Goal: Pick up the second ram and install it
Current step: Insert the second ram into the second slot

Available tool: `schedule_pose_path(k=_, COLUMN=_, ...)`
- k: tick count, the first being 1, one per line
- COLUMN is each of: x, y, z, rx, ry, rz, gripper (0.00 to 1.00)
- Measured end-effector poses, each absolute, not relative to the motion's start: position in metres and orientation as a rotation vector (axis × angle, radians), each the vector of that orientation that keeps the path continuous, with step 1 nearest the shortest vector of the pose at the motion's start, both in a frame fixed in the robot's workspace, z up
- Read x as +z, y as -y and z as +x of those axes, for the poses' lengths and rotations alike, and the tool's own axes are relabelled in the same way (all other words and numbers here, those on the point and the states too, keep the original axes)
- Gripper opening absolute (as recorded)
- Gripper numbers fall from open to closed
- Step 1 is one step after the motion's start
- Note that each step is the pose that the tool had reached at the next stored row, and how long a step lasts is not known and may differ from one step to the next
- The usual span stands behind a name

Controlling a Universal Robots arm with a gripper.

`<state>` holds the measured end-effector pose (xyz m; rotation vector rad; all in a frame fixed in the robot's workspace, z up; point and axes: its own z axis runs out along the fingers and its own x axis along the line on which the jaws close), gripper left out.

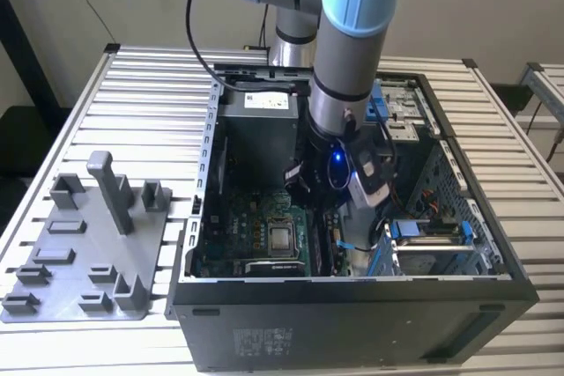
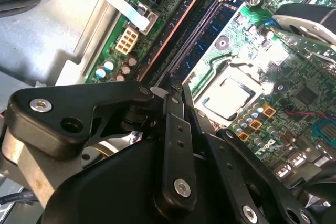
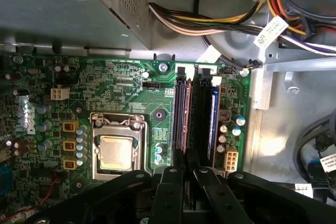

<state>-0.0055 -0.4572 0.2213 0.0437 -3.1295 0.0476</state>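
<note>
The gripper (image 3: 188, 174) is clamped on the second ram (image 3: 190, 129), edge-down over the memory slots (image 3: 181, 114); any tilt and it could jam beside the slot or bend

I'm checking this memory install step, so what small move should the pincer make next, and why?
Probably a slow, straight descent. In the first wrist view the pincer sits close over the empty black slots, lined up lengthwise with them, beside the blue-labelled stick already seated on the board.
</note>
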Motion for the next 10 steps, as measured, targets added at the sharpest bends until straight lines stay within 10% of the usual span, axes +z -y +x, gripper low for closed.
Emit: schedule_pose_path(k=10, x=0.215, y=0.4573, z=-0.0053, rx=0.048, ry=3.129, rz=0.043, gripper=0.14)
